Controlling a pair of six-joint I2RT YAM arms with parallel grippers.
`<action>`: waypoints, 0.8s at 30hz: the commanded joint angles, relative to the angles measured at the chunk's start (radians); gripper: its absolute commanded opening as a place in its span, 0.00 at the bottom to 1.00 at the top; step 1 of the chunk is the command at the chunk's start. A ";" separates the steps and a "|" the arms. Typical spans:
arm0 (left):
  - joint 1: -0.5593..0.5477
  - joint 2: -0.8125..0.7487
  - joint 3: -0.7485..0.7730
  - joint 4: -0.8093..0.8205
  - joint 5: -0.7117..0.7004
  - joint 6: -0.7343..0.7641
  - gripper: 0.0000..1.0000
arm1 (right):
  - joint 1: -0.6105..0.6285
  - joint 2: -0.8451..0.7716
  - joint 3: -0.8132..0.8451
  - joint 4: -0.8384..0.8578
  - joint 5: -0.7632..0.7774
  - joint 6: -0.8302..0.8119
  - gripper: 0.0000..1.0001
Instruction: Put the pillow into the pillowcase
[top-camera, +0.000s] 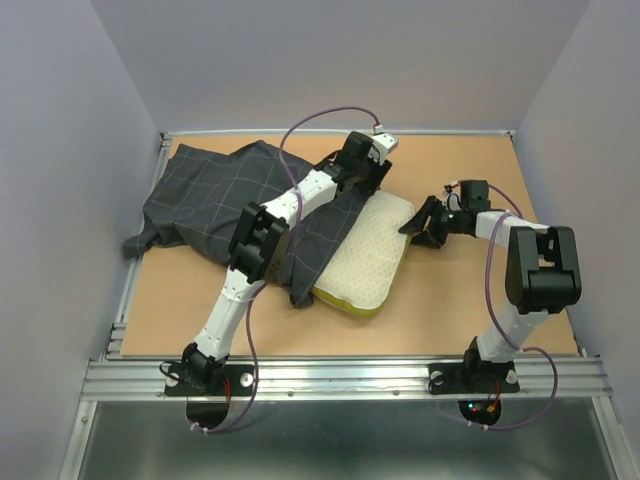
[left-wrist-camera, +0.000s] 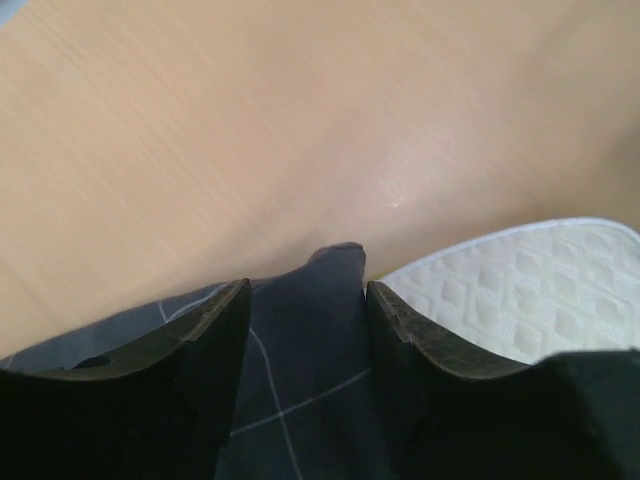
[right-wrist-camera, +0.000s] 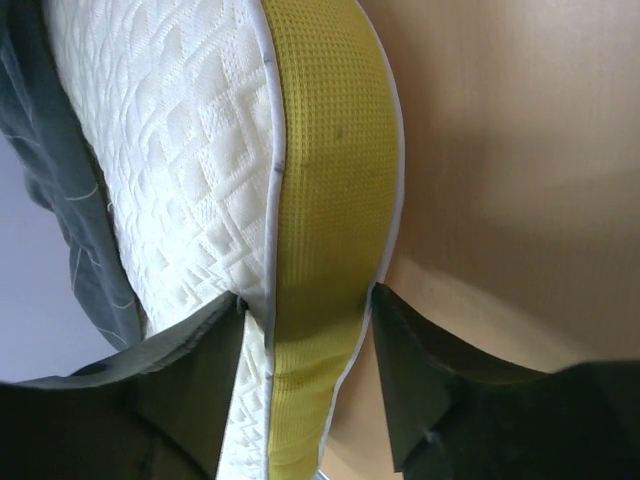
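Observation:
The pillow, white and quilted with a yellow band, lies mid-table, its left side under the dark grid-lined pillowcase. My left gripper is at the pillow's far corner. In the left wrist view a fold of pillowcase fills the gap of the left gripper, with the pillow just to its right. My right gripper is at the pillow's right edge. In the right wrist view the right gripper pinches the pillow's yellow edge, and the pillowcase shows at far left.
The wooden table is walled by pale panels at the back and both sides. A metal rail carrying both arm bases runs along the near edge. The pillowcase spreads toward the back-left corner.

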 joint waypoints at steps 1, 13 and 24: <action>0.003 0.030 0.075 0.005 -0.036 -0.014 0.59 | 0.020 0.039 0.002 0.078 -0.016 0.001 0.56; 0.003 0.101 0.135 -0.040 -0.083 -0.014 0.35 | 0.053 0.018 -0.016 0.078 -0.011 -0.024 0.53; -0.173 -0.208 -0.060 0.302 0.483 -0.252 0.00 | 0.099 0.093 0.093 0.126 -0.022 0.039 0.35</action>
